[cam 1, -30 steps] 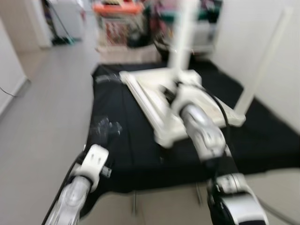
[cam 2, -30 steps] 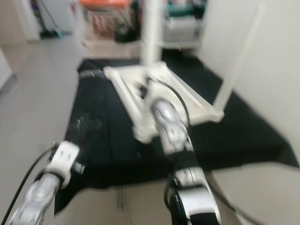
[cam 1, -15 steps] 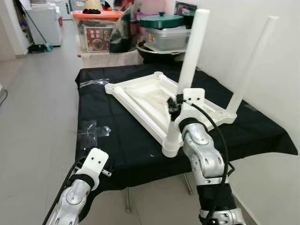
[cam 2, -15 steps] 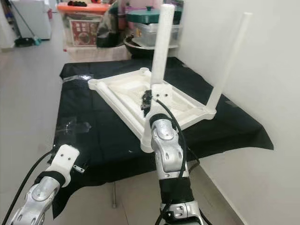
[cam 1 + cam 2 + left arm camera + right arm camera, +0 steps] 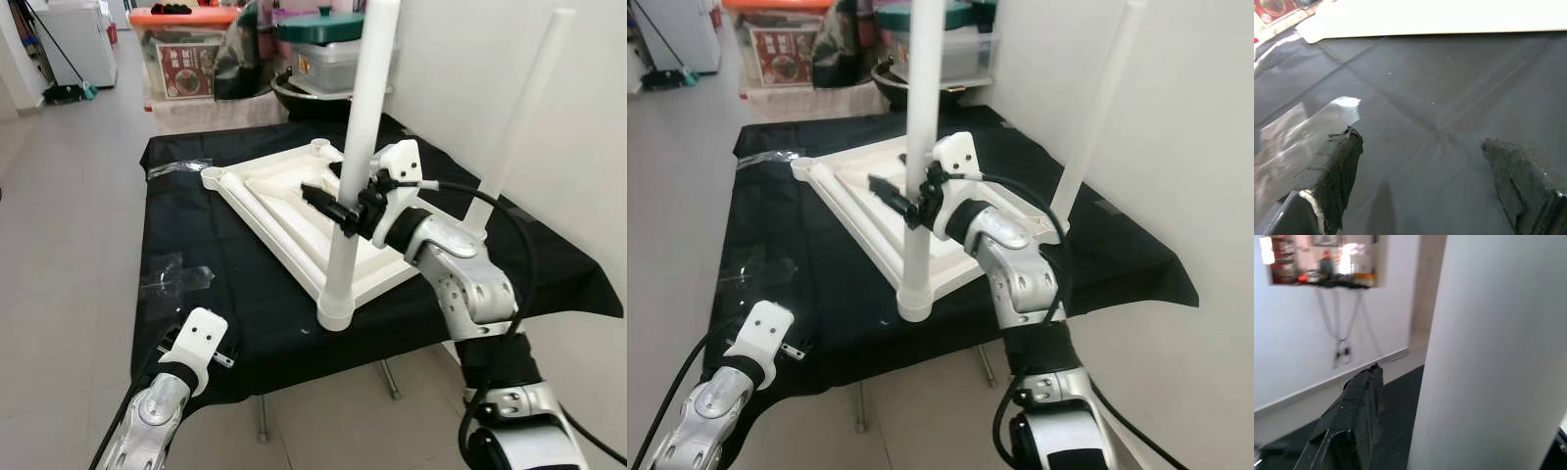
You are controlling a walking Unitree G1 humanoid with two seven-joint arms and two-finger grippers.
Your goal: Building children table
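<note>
A white children's table top (image 5: 284, 196) lies upside down on a table draped in black cloth (image 5: 225, 294). One white leg (image 5: 358, 117) stands upright in its near corner. A second leg (image 5: 519, 108) stands at the far right corner by the wall. My right gripper (image 5: 338, 208) reaches in from the right at mid-height of the near leg, open, its fingers on either side. In the right wrist view one finger (image 5: 1354, 421) stands a little apart from the leg (image 5: 1493, 357). My left gripper (image 5: 1420, 142) hovers open over the cloth at the front left edge.
Crumpled clear plastic wrap (image 5: 171, 277) lies on the cloth near my left arm (image 5: 196, 343). Storage boxes (image 5: 186, 54) and a pot with a green lid (image 5: 318, 24) stand behind the table. A white wall (image 5: 460, 59) runs along the right. Open floor lies to the left.
The camera has settled and come closer. My right gripper rose a little, swung round the near leg to the right and now straddles it. The left arm stays low.
</note>
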